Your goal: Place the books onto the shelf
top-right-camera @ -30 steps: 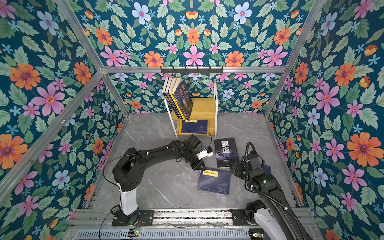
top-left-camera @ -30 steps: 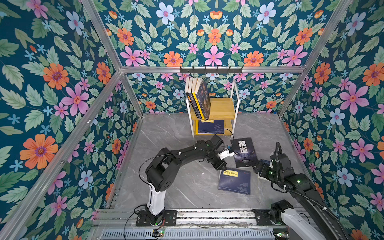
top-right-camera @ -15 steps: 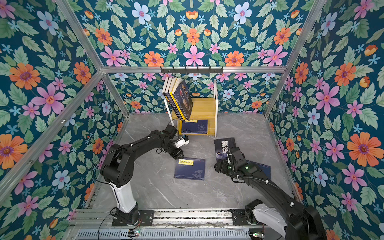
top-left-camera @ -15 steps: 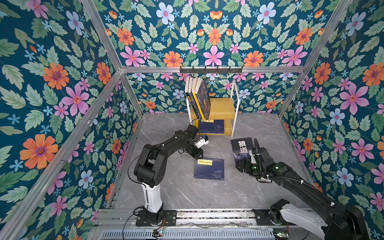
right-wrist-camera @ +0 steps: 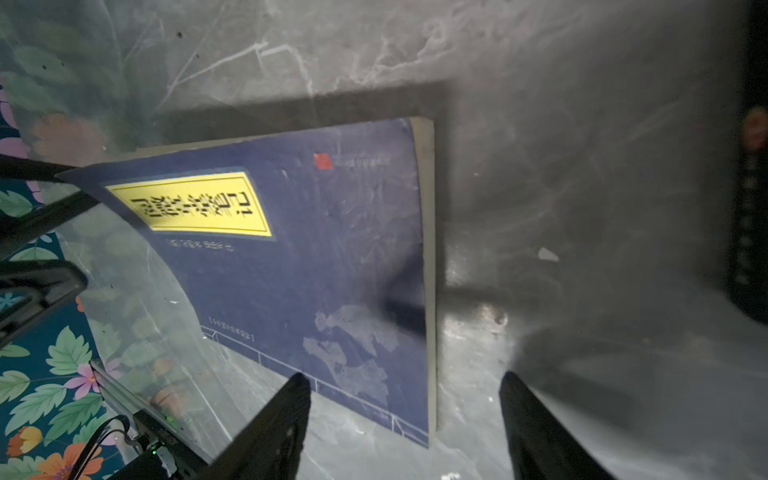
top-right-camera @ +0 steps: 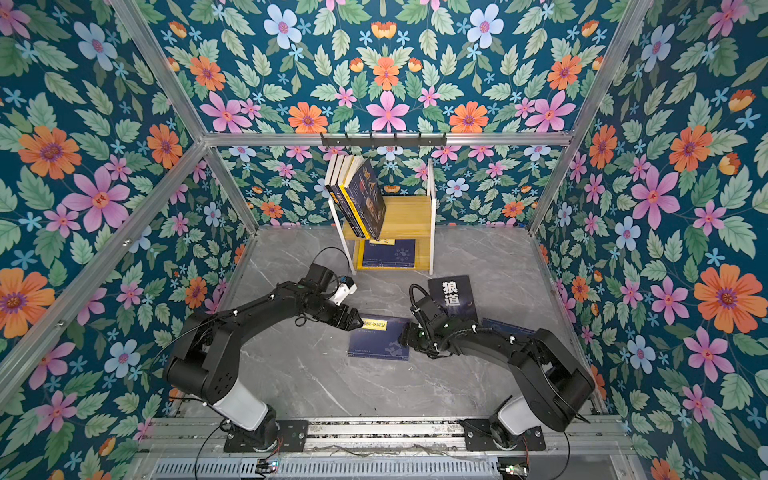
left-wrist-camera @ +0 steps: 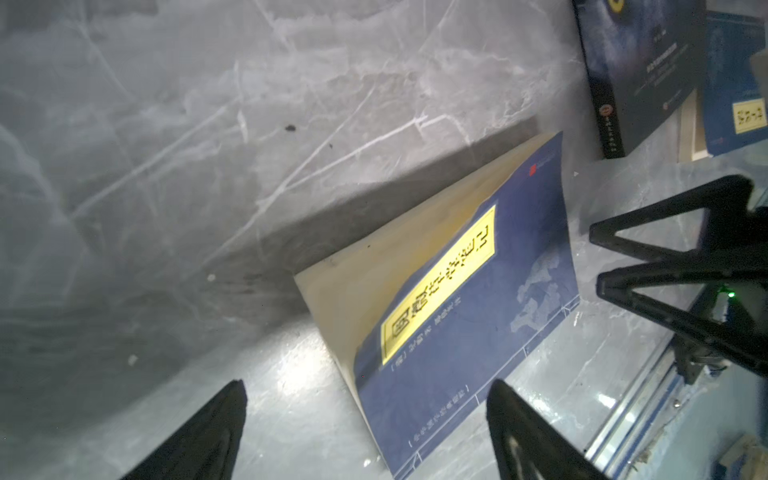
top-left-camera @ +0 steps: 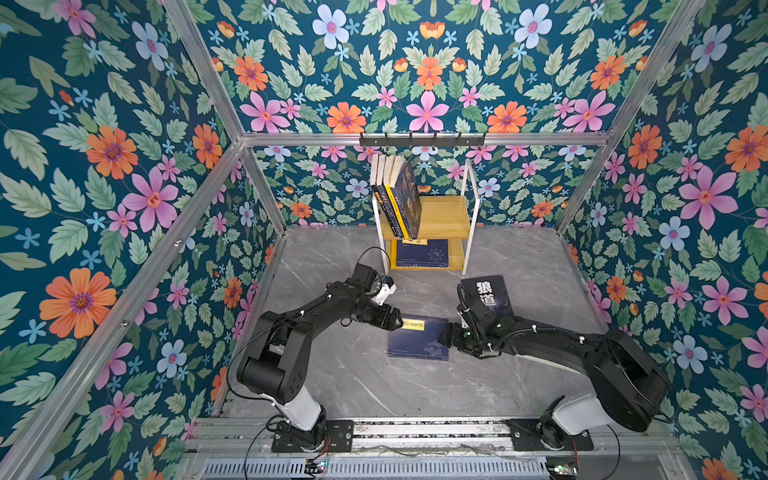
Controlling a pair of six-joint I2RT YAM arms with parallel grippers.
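Left arm (top-left-camera: 316, 305), right arm (top-left-camera: 561, 345): matte black on white base links (top-left-camera: 301, 409); looping black cables (top-left-camera: 458, 296); tapered black fingers (left-wrist-camera: 528, 440).

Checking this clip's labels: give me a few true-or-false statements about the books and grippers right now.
1. The labelled navy book lies on the floor between the left gripper and right gripper. True.
2. The left gripper grips it. False: both grippers are open, holding nothing.
3. The black wolf book lies on the floor. True.
4. Leaning books stand on the shelf's upper tier. True.
5. Its lower tier is bare. False: a second navy book lies there.
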